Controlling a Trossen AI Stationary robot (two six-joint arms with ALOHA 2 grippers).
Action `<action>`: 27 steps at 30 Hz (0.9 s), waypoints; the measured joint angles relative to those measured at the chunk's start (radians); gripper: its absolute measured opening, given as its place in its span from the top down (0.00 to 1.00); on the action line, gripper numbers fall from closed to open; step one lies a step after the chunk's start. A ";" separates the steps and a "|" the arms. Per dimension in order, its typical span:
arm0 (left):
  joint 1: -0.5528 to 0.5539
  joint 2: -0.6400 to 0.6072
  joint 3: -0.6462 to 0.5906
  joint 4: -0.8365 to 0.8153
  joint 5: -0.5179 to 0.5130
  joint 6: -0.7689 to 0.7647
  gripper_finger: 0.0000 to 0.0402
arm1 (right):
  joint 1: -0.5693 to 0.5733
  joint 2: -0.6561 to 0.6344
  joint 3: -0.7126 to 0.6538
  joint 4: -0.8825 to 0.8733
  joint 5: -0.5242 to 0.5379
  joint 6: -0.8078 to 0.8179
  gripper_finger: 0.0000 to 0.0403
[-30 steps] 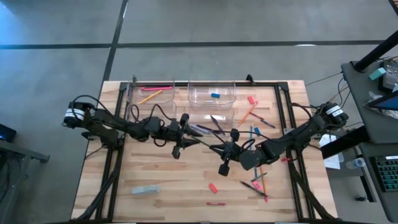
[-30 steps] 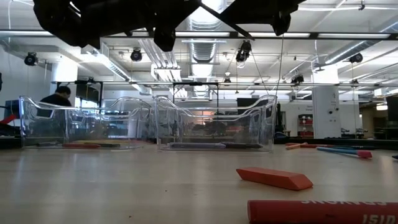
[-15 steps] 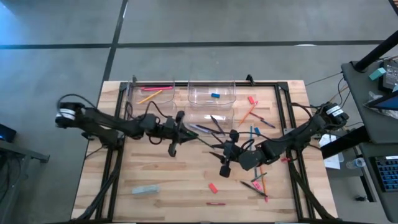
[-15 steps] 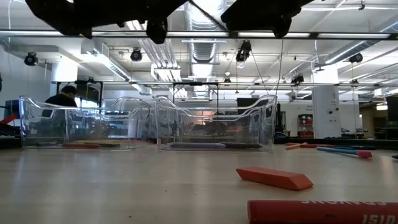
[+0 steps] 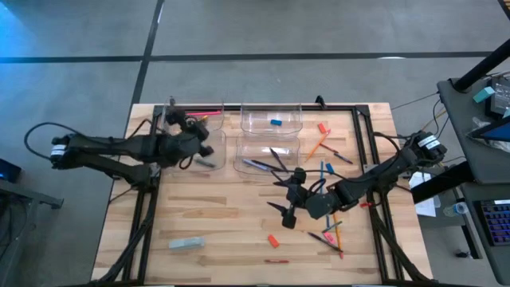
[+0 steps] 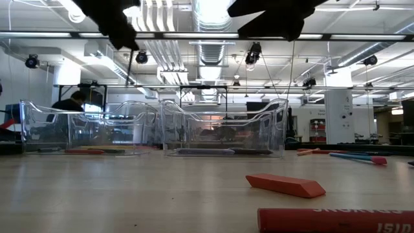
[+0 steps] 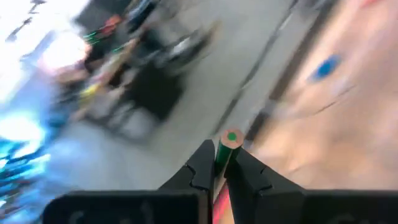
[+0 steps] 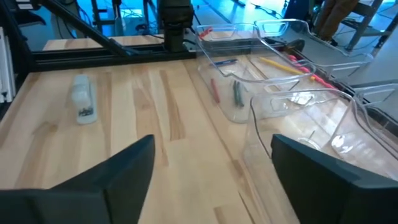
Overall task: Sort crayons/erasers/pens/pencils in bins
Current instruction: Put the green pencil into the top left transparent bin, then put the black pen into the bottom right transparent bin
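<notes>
The nearest red crayon (image 6: 336,220) bears partly readable white letters, seemingly "CRAYONS" upside down.

Left claw (image 7: 219,169) clamped; right claw (image 8: 211,163) spread wide.

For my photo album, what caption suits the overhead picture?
Left gripper carries a pencil over the bins; right gripper hangs open above scattered pens.

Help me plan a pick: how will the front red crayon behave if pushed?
The crayon looks round and lies flat on smooth wood, so it likely rolls if pushed sideways. Short and thick, it probably stays stiff and light.
</notes>
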 joint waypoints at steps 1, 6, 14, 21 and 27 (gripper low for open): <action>0.027 0.007 0.008 -0.038 -0.010 0.005 0.98 | 0.000 0.000 0.000 0.000 0.000 0.000 0.21; 0.213 0.100 0.006 -0.162 0.000 0.034 0.98 | -0.003 0.000 0.000 0.000 0.001 0.002 0.16; 0.428 0.305 0.019 -0.281 0.096 0.065 0.92 | -0.003 0.000 0.000 -0.002 0.001 0.000 0.15; 0.444 0.342 0.034 -0.276 0.069 0.084 0.67 | -0.003 0.000 0.000 -0.002 0.002 0.000 0.15; 0.401 0.224 0.103 -0.270 0.096 0.017 0.45 | 0.001 -0.054 0.014 -0.118 0.002 0.032 0.15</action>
